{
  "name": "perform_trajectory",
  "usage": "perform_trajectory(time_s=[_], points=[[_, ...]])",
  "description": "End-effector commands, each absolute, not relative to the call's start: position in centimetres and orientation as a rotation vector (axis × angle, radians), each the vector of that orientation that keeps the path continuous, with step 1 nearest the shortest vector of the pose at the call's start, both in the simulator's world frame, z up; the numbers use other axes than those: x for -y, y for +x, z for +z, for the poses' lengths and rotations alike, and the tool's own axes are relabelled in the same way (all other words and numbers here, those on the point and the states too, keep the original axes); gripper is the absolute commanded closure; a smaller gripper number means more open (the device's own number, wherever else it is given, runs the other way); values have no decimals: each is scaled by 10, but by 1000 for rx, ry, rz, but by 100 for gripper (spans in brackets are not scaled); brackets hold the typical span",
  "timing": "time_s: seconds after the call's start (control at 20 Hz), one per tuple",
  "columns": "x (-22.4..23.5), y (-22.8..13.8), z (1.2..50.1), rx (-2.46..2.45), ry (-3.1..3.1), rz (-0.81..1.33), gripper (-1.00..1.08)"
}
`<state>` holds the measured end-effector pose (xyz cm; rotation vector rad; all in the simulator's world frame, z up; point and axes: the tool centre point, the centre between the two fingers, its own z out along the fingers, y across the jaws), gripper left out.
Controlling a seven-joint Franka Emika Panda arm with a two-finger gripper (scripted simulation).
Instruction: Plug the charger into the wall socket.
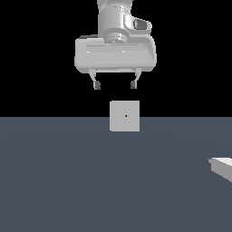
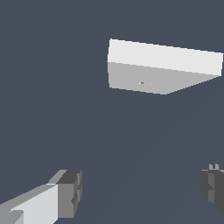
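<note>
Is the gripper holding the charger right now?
No, the gripper hangs open and empty above the wall socket, while the charger lies apart at the exterior view's right edge.

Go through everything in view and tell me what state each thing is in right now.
Grey two-finger gripper: open, empty, raised above the floor.
Upright light grey square wall socket: floating above the floor, nothing plugged in.
Small pale grey-white boxy charger: lying on the floor at the exterior view's right edge, partly cut off, not held.
</note>
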<state>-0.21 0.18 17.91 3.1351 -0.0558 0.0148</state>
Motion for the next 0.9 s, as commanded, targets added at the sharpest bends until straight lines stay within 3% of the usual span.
perform_trajectory(time_s=[0.0,0.45,0.85], points=[[-2,-2,179,56,3135,15,-92],[16,-13,169,51,3135,27,-92],[65,-43,140,39,3135,61,-92]])
